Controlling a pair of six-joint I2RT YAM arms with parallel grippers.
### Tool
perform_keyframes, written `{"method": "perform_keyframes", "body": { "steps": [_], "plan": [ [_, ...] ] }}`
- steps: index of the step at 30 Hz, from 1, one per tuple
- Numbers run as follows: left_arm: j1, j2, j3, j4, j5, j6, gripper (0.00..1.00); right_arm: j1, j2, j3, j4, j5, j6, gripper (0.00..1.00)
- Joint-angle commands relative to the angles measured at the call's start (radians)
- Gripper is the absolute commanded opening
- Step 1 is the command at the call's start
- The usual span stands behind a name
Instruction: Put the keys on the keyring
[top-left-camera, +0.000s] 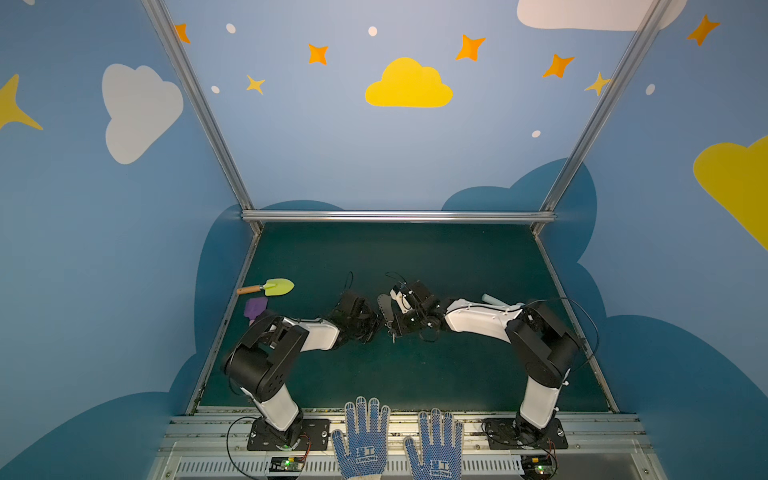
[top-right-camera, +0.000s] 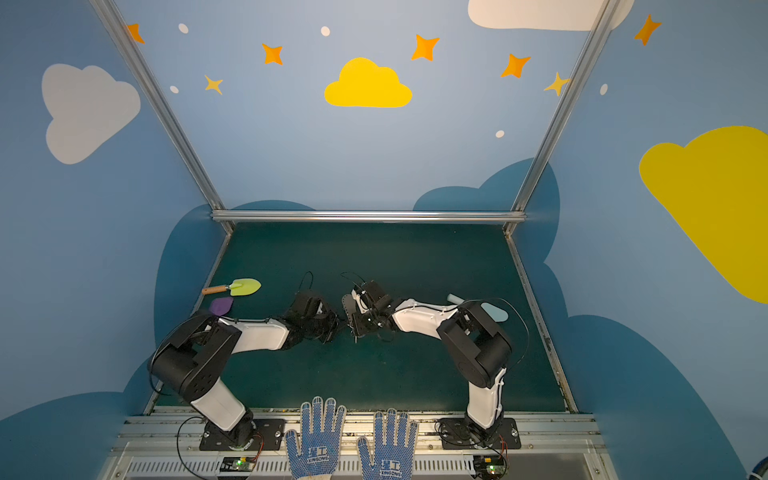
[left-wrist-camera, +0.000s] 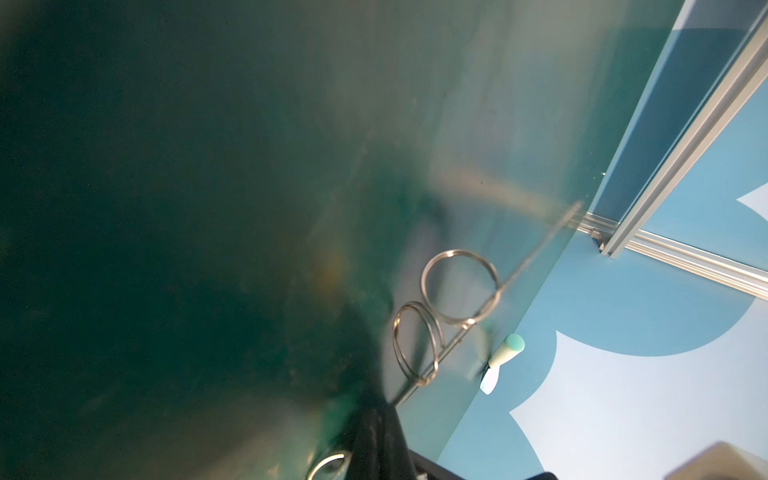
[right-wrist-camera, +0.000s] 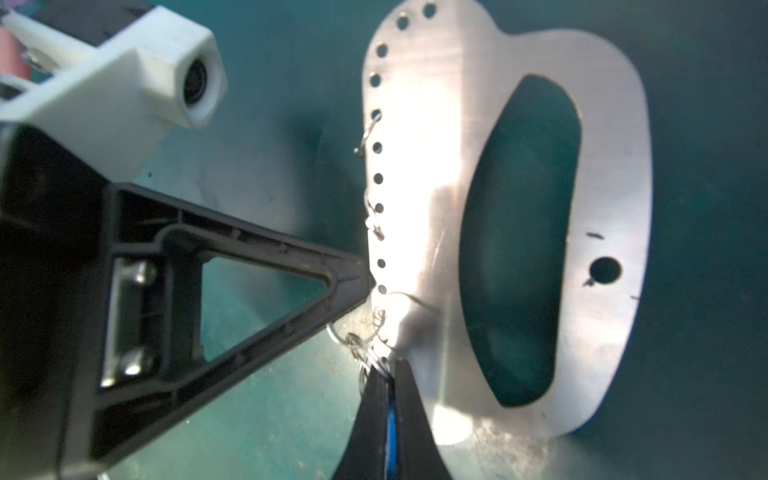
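Green mat inside a blue booth with clouds and stars; both arms meet at mid-mat in both top views.

Left gripper is clamped narrow on the holed edge of the keyring; the plate stands roughly on edge between the two grippers; cannot tell if its lower rim touches the mat. The left wrist view sees the plate edge-on and blurred, with wire rings hanging off it.

Right gripper is pinched tight on the keys; only the blue strip of the tag shows between the jaws; the key's small ring sits just beside the plate's lowest holes, touching or nearly touching a wire ring there. The metal key itself is not clear in any view; a small dark bit dangles under the plate in a top view.

Judgement: threading is under way; cannot tell if the ring is through yet.

Risks:
- the plate is held by a thin edge only, so a sideways tug from the right arm could swing it or pull it out of the grip
- the tag is slim and smooth and could slip in the pinch, dropping the keys onto the mat
- the wire ring is springy, so the key ring may ride along it and pop off instead of passing the gap
- the fingertips are very close and could knock together on any correction

Trowel and spade lie well apart from the work.
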Motion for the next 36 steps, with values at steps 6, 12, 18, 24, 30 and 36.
{"method": "perform_keyframes", "body": {
  "steps": [6, 12, 18, 24, 30, 36],
  "plan": [
    [-0.047, 0.053, 0.095, 0.219, 0.080, 0.009, 0.04, 0.064, 0.080, -0.012, -0.213, -0.186, -0.042, 0.00],
    [-0.071, 0.063, 0.095, 0.218, 0.082, 0.009, 0.04, 0.036, 0.046, -0.025, -0.184, -0.177, -0.001, 0.00],
    [-0.073, 0.037, 0.111, 0.157, 0.081, 0.047, 0.06, -0.001, -0.003, -0.067, -0.143, -0.182, 0.028, 0.00],
    [-0.065, -0.023, 0.115, 0.086, 0.067, 0.092, 0.20, -0.025, -0.040, -0.090, -0.136, -0.181, 0.033, 0.00],
    [-0.047, -0.118, 0.105, -0.019, 0.031, 0.157, 0.36, -0.049, -0.084, -0.117, -0.129, -0.188, 0.037, 0.00],
    [-0.036, -0.178, 0.101, -0.097, 0.018, 0.206, 0.42, -0.082, -0.109, -0.140, -0.118, -0.223, 0.055, 0.00]
  ]
}}
